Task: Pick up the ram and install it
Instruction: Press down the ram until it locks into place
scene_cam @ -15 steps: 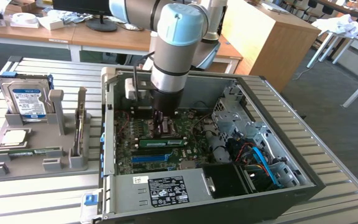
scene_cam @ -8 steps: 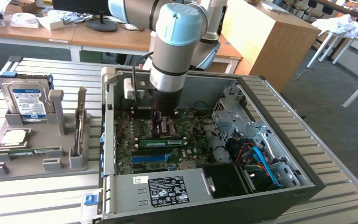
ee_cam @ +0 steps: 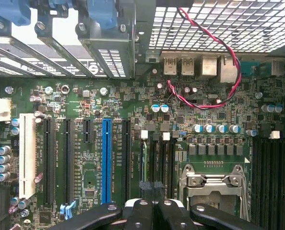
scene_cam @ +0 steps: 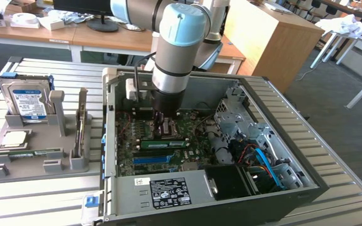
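1. Reaches down into an open PC case (scene_cam: 282, 122) on a slatted table (scene_cam: 36, 202), arm (scene_cam: 177, 42) upright.
2. Gripper (scene_cam: 162, 128) low over the motherboard (scene_cam: 130, 162), fingers (ee_cam: 143, 211) pressed together, clamped on nothing visible.
3. Ram (scene_cam: 163, 143) lying level in a board slot, just beside the fingertips; cannot tell if touching.
4. On the exterior view's left, tray (scene_cam: 36, 165) with a second green stick (scene_cam: 27, 153) and a hard drive (scene_cam: 27, 101).
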Available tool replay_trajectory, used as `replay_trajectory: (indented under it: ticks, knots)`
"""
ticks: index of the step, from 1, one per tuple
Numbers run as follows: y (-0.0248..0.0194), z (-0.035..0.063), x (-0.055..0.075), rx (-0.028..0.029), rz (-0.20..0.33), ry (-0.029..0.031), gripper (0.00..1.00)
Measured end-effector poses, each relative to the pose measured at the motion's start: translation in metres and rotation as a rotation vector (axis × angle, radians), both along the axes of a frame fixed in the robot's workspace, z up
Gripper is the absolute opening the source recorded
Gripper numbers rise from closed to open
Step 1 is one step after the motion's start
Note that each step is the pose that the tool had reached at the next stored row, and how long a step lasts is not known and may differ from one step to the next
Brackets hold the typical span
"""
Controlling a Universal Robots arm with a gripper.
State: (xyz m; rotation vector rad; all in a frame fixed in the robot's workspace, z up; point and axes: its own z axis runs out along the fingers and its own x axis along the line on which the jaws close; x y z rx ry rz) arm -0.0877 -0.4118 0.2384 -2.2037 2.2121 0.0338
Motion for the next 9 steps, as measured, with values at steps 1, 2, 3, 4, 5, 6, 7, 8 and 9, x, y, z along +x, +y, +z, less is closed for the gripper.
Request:
replay_trajectory:
  ticks: [1,2,3,4,5,6,7,8,9]
  knots:
    - [0.0000,-0.0001,0.0000,0.0001,0.000,-0.0001,0.10]
    - [0.0000,-0.0002,0.0000,0.0000,0.000,0.0000,0.10]
    - [0.0001,-0.0007,0.0001,0.0004,0.000,-0.0002,0.10]
    - [0.0000,-0.0013,0.0001,0.0004,0.000,-0.0002,0.10]
    - [-0.0001,-0.0019,0.0000,0.0001,0.000,-0.0001,0.10]
    - [-0.0001,-0.0025,0.0001,0.0001,0.000,-0.0001,0.10]
    - [-0.0001,-0.0029,0.0000,0.0001,0.000,-0.0001,0.10]
    - [-0.0001,-0.0029,0.0000,-0.0001,0.000,0.0000,0.10]
    - [-0.0001,-0.0029,0.0000,-0.0001,0.000,0.0001,0.10]
